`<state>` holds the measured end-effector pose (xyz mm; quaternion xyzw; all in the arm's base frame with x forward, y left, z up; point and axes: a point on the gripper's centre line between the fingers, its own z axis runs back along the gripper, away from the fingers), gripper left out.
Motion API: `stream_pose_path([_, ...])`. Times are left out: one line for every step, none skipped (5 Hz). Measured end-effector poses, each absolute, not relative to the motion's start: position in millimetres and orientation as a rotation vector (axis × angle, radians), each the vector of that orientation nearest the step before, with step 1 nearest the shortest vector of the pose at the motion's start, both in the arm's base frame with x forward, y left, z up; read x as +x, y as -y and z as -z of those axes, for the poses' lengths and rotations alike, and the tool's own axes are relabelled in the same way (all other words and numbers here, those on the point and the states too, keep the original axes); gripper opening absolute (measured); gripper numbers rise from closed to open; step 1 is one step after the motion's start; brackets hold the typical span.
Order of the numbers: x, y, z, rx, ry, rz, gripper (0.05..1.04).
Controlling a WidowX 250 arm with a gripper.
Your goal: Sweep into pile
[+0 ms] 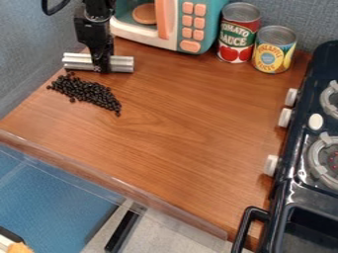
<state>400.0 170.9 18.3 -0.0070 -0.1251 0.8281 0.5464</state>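
At the upper left, the black gripper (102,62) hangs down over the wooden counter (178,128). It is closed around the middle of a silver metal bar (122,64), which lies crosswise and sticks out on both sides. Just below the bar, dark beans (86,92) form an elongated heap slanting from upper left to lower right. A few single beans lie at its edges, some close under the bar's left half.
A toy microwave (178,24) stands behind, right of the arm. Two cans, a red one (238,32) and a yellow one (274,49), stand at the back. A black toy stove (300,163) borders the right side; a clear ledge (112,180) runs along the front.
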Motion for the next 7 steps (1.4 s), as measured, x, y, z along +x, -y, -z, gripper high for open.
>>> stream_pose_path([391, -161, -17, -0.024, 0.279, -1.995, 0.384])
stream_pose_path([387, -152, -16, -0.021, 0.274, -1.980, 0.384])
stream_pose_path([382, -142, -16, -0.030, 0.275, -1.980, 0.384])
stream_pose_path([374, -130, -17, -0.028, 0.274, -1.964, 0.384])
stream_pose_path([368, -122, -15, -0.023, 0.271, -1.952, 0.384])
stream_pose_path([362, -113, -16, -0.030, 0.277, -1.948, 0.384])
stream_pose_path([356, -104, -16, -0.029, 0.274, -1.937, 0.384])
